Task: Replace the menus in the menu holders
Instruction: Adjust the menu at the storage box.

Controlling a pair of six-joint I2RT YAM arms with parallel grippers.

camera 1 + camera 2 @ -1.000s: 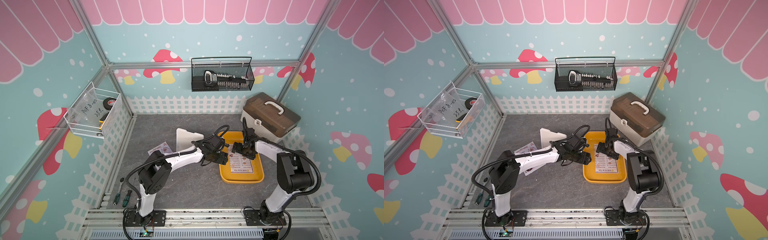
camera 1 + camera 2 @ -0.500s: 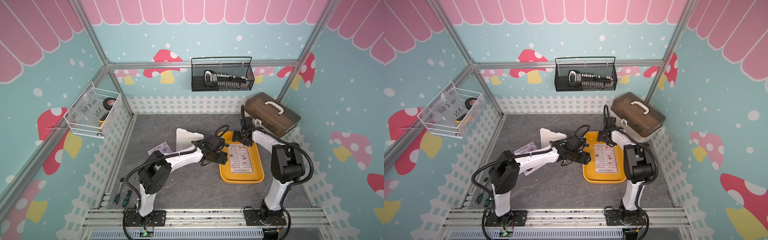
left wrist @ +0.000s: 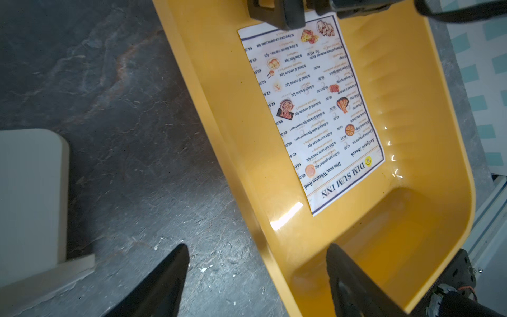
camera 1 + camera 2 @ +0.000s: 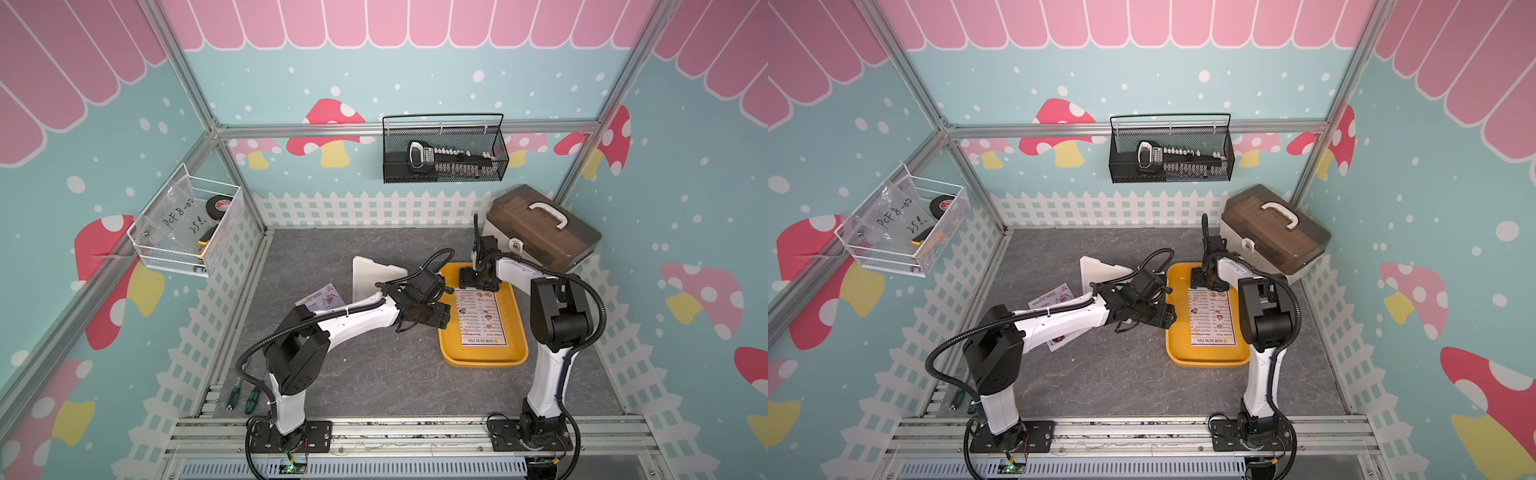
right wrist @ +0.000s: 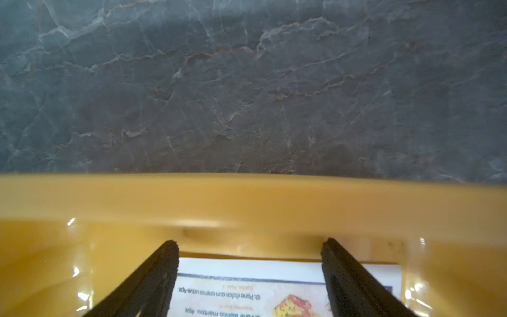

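dim sum inn menu (image 4: 1212, 318) lies flat in yellow tray (image 4: 1177, 332).

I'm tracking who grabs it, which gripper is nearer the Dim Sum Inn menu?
Right. The right gripper hangs open directly over the Dim Sum Inn menu's far end; the left gripper straddles the yellow tray's side rim, beside the sheet.
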